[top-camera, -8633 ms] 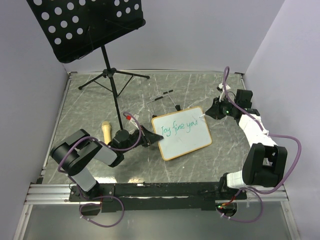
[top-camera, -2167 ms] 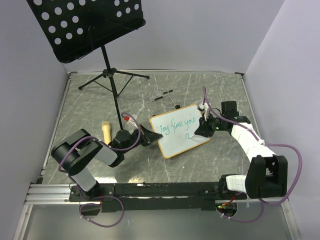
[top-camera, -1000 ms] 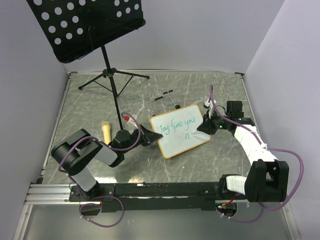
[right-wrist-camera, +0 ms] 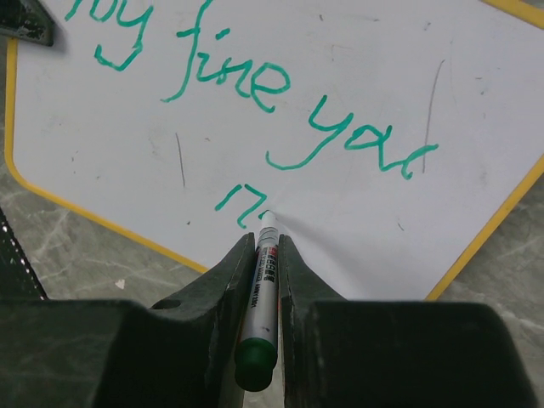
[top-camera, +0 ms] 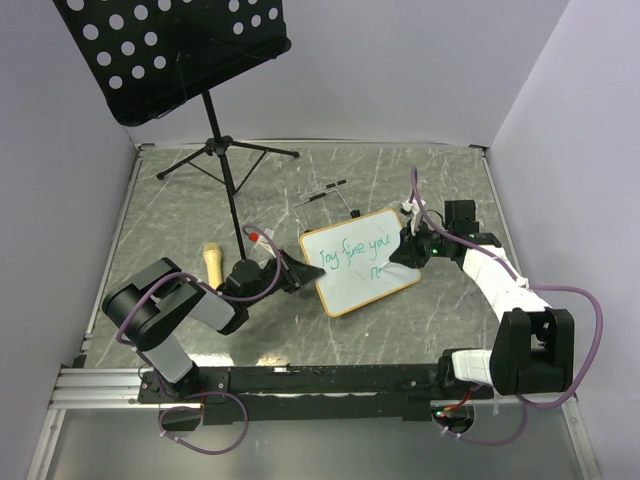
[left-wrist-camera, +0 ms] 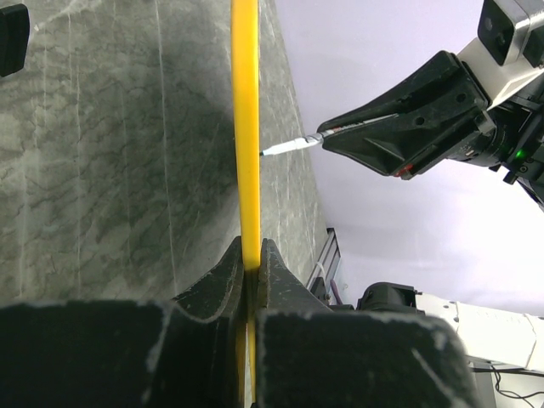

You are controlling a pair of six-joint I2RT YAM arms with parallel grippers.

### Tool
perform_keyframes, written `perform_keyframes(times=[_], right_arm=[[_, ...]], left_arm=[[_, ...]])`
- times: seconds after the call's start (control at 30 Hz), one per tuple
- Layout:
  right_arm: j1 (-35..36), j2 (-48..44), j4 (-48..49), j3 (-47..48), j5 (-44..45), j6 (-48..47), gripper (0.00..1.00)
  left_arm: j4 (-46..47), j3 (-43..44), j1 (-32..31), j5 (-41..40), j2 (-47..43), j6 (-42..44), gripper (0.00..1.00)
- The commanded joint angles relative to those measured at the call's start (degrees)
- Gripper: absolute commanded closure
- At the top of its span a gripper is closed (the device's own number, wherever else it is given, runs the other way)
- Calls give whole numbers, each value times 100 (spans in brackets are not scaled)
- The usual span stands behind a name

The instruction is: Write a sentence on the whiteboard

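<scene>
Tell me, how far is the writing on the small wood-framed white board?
Done: one green line, roughly "Joy fine you", on the tan-framed white board. In hand: the left gripper clamps its edge; the right gripper holds a green-ended white marker at a small second-line mark. Left: finishing that line.

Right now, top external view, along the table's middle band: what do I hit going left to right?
tan cylindrical object -> left gripper, clamped on the board's left edge -> whiteboard -> right gripper, holding a green marker over the board's right part.
</scene>
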Motion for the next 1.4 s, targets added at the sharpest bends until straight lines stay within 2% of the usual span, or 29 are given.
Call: perform_keyframes(times=[0.0, 0.27, 0.63, 1.37], right_arm=[[48, -81, 501, -49, 318, 162, 100], [22, 42, 361, 30, 547, 136, 100], [-75, 68, 36, 136, 442, -49, 100], [-136, 103, -456, 197, -94, -409, 100]], left_arm=[[1987, 75, -23, 140, -46, 12, 99], [1882, 84, -32, 131, -116, 56, 99], [1891, 66, -23, 78, -107, 47, 99], [1882, 84, -23, 87, -107, 64, 99]])
